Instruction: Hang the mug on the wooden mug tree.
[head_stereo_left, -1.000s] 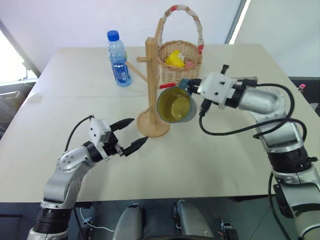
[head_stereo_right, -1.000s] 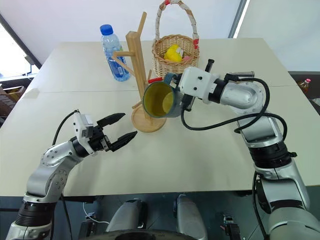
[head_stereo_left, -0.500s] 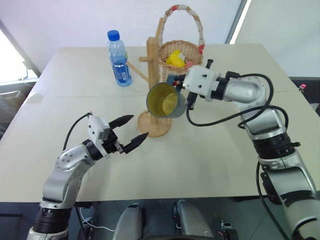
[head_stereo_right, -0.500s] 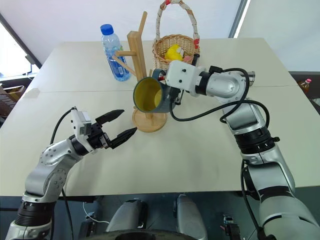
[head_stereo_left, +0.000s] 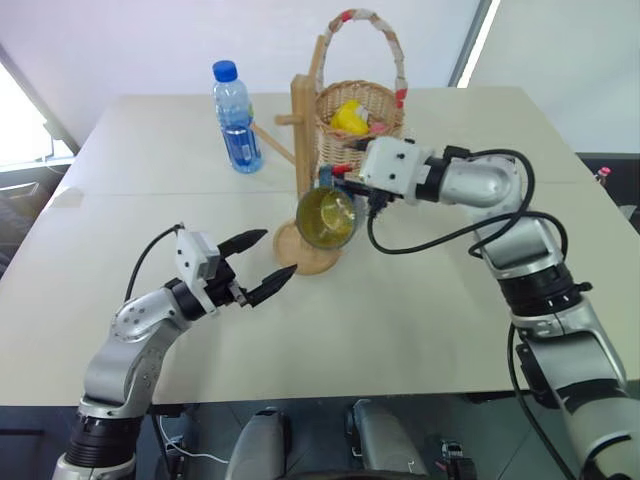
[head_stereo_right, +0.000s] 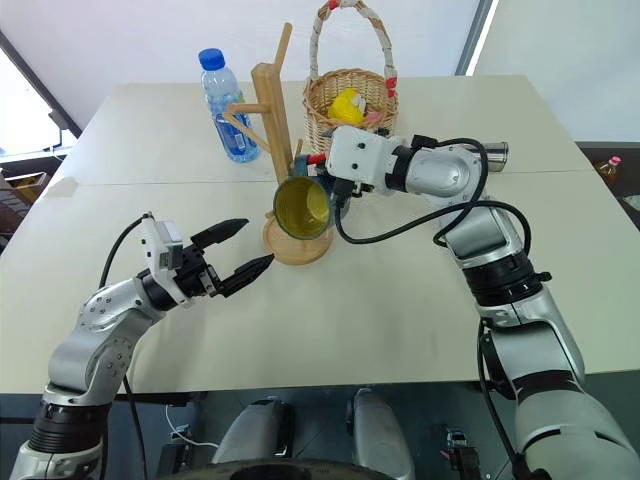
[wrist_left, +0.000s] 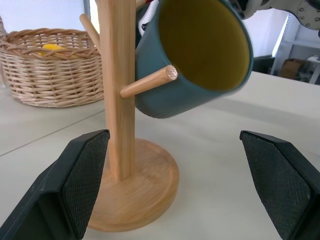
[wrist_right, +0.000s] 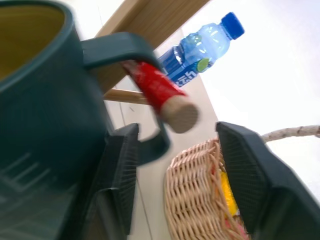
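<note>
The blue-grey mug (head_stereo_left: 325, 217) with its yellow inside hangs from the wooden mug tree (head_stereo_left: 303, 130). Its handle (wrist_right: 120, 50) is looped over the red-tipped peg (wrist_right: 155, 85), and its mouth is tilted toward me. My right gripper (wrist_right: 175, 130) is open right behind the mug, one finger on each side of the handle without pinching it. My left gripper (head_stereo_left: 262, 262) is open and empty, low over the table just in front-left of the tree's round base (wrist_left: 145, 190).
A water bottle (head_stereo_left: 236, 118) stands behind-left of the tree. A wicker basket (head_stereo_left: 358, 125) holding something yellow sits right behind it. A shiny metal cup (head_stereo_right: 497, 152) lies behind my right arm. The pale table (head_stereo_left: 420, 330) is bare in front.
My right arm carried the mug left to the tree. The handle went over the red-tipped peg, the mug sank lower, and the jaws opened. The left arm stayed still.
</note>
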